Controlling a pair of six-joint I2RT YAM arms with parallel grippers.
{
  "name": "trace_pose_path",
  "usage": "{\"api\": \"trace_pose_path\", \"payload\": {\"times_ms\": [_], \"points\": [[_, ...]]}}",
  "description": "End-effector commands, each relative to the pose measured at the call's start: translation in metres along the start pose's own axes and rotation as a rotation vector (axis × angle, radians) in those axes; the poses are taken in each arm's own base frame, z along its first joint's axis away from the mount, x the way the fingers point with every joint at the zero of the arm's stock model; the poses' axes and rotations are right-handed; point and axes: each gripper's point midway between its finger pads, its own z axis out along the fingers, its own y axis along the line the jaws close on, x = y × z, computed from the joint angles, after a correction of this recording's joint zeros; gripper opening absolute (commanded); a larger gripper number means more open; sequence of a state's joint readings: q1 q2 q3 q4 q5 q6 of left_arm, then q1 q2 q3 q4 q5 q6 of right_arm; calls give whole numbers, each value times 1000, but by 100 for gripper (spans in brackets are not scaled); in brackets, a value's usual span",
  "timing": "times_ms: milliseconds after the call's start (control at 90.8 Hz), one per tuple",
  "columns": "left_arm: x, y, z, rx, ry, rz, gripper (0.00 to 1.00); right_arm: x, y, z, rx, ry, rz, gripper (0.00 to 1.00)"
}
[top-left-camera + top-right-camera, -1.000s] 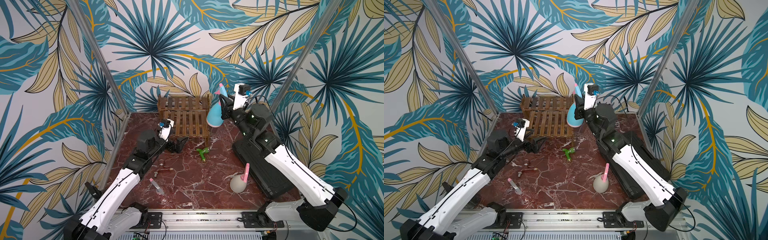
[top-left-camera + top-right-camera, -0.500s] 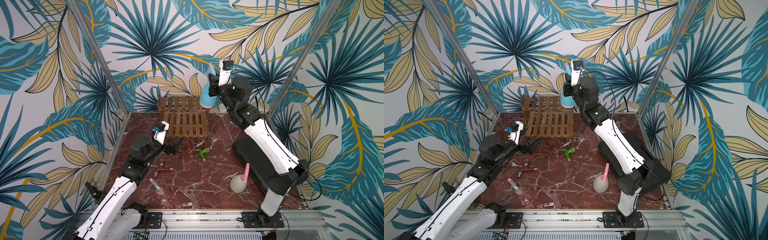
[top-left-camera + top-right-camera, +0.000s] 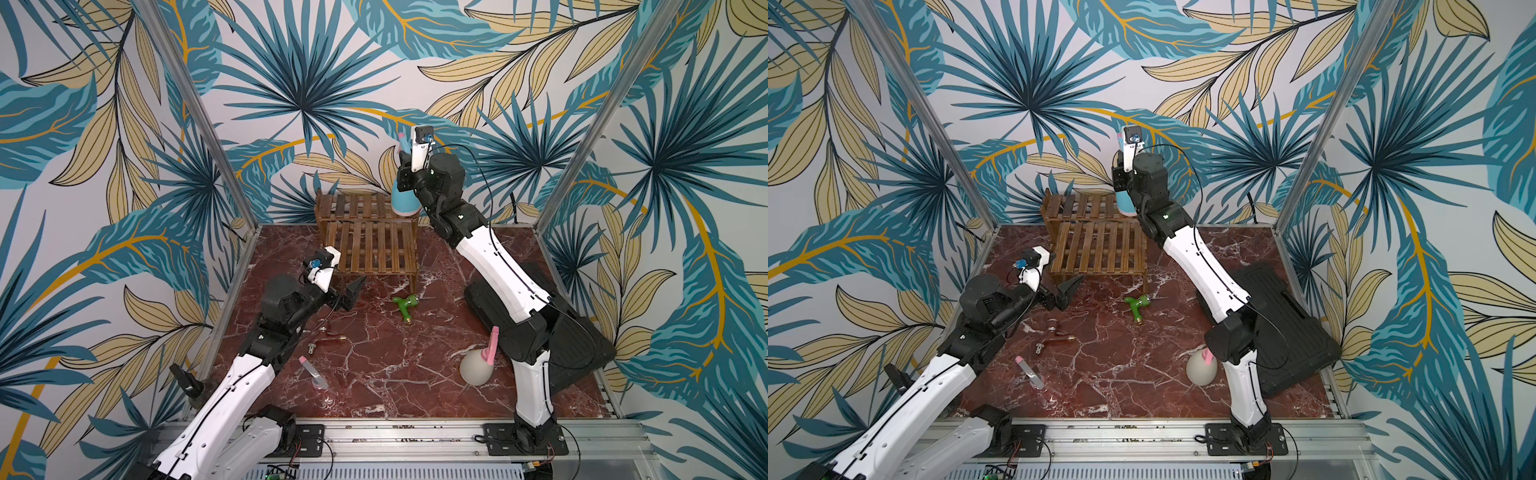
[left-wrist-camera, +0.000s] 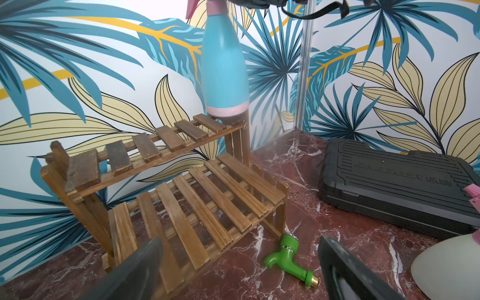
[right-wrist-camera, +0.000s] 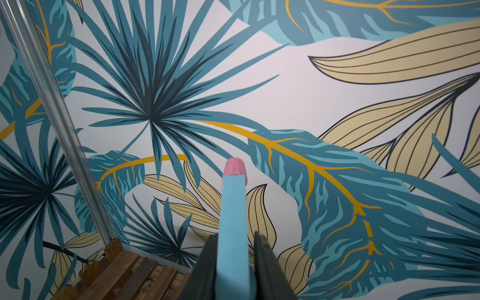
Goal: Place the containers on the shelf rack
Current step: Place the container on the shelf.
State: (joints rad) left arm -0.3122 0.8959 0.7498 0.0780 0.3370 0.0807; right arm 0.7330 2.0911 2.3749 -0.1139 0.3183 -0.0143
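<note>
Shelf rack (image 3: pixel 370 245) was seen below the right gripper (image 5: pixel 235 235). Light blue spray bottle (image 4: pixel 224 78) was clamped at its head in that gripper, upright, base at the upper tier's end; contact couldn't be told. Left gripper (image 4: pixel 239 239) was spread wide, nothing held, rack just ahead of it.

light blue bottle (image 4: pixel 223 72) upright at wooden rack (image 4: pixel 197 197) top tier | cream bottle (image 3: pixel 473 368); clear pinkish bottle (image 3: pixel 316 374) off rack
</note>
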Motion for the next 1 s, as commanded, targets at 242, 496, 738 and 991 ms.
{"api": "trace_pose_path", "payload": {"times_ms": [242, 496, 738, 991], "points": [[-21, 2, -3, -7, -49, 52, 100, 17, -6, 24, 17, -15, 45, 0], [-16, 2, 1, -1, -41, 40, 100, 41, -9, 35, 34, 38, 42, 0], [-11, 1, 4, 12, -34, 22, 100, 52, -9, 39, 29, 61, 48, 9], [-8, 0, 3, 15, -30, 18, 100, 51, -9, 37, 29, 63, 47, 27]]}}
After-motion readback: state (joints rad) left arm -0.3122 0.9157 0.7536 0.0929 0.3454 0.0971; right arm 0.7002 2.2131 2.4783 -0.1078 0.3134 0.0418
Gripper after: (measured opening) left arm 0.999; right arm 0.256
